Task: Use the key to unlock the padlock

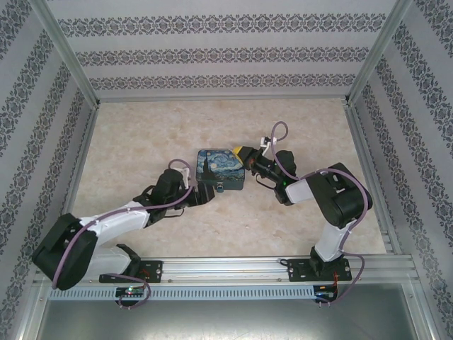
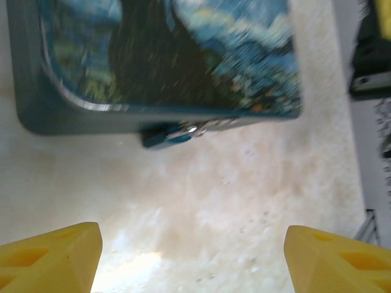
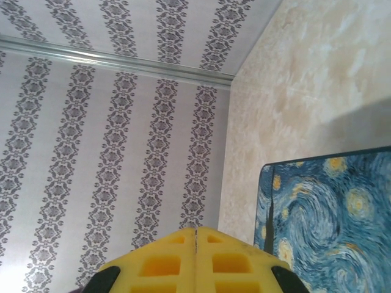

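The padlock is tiny, teal at one end and silvery at the other. It is attached to the near wall of the painted tin. From above, the padlock sits at the tin's front edge. My left gripper is open a short way in front of it, and only bare table lies between its yellow fingers. My right gripper is shut on nothing at the tin's far right corner, its tips pointing at the left wall. The key is out of view.
The starry-night tin stands mid-table between both arms. The marbled tabletop is ringed by patterned walls and metal posts. A metal rail runs along the near edge by the arm bases.
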